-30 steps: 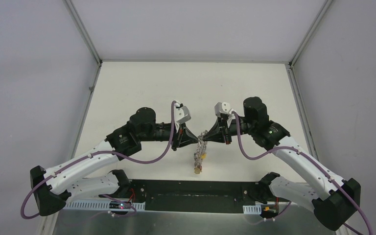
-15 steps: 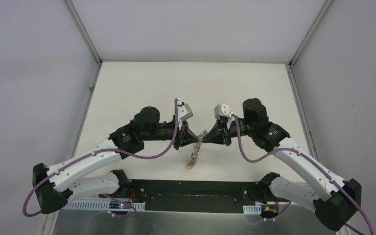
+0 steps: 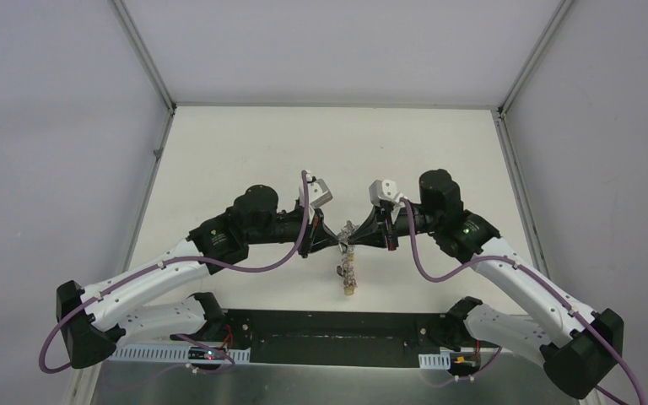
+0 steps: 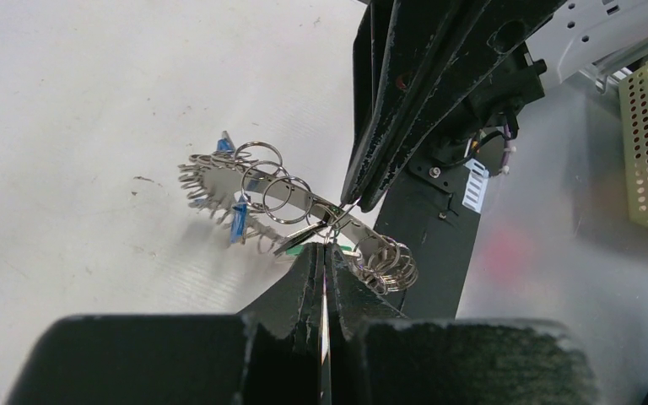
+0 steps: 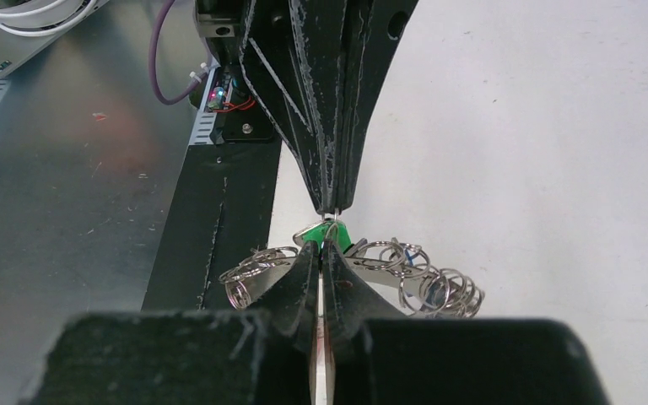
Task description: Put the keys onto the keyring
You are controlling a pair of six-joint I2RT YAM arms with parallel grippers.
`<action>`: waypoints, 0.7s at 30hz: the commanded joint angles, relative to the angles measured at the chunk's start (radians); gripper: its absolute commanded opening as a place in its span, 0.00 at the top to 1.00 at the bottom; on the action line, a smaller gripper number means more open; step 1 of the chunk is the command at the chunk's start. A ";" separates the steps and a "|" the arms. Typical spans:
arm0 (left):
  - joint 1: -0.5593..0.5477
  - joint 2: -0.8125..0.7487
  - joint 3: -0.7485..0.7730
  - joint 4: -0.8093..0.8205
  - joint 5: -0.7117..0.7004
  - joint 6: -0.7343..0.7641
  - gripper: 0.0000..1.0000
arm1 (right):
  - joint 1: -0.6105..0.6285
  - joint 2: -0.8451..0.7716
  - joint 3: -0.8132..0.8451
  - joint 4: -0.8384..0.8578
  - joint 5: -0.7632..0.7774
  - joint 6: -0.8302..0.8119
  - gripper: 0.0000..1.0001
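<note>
At the pinch point: left pincer (image 4: pixel 324 251) clenched, seemingly on green key (image 5: pixel 329 232); right pincer (image 5: pixel 321 251) clenched on keyring (image 4: pixel 277 194), tip to tip.
Keyring: lifted off table (image 3: pixel 245 152), tail hanging to 6 o'clock; blue key (image 4: pixel 238 221) seems strung already.
Technique: keep ring taut, feed key's loop through slowly.
Change: tail swung from 7 o'clock to 6.

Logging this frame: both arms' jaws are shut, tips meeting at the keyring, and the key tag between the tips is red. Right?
No. That tag is green, not red: the right wrist view shows the green-tagged key at the keyring. The rest stands.
</note>
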 commanded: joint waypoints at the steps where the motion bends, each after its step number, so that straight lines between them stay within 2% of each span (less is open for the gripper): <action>1: -0.009 -0.013 0.016 0.009 -0.039 -0.019 1.00 | 0.011 -0.039 0.002 0.093 -0.034 -0.008 1.00; 6: -0.008 -0.018 0.010 0.010 -0.023 0.014 0.99 | 0.013 -0.048 -0.012 0.128 -0.036 0.013 1.00; 10: -0.009 -0.037 0.008 0.011 -0.020 0.057 0.68 | 0.013 -0.056 -0.021 0.149 -0.036 0.027 1.00; 13: -0.009 -0.061 -0.002 0.032 -0.001 0.111 0.57 | 0.013 -0.063 -0.028 0.161 -0.037 0.034 1.00; 21: -0.010 -0.132 -0.095 0.165 0.125 0.320 0.54 | 0.013 -0.090 -0.045 0.176 -0.048 0.044 1.00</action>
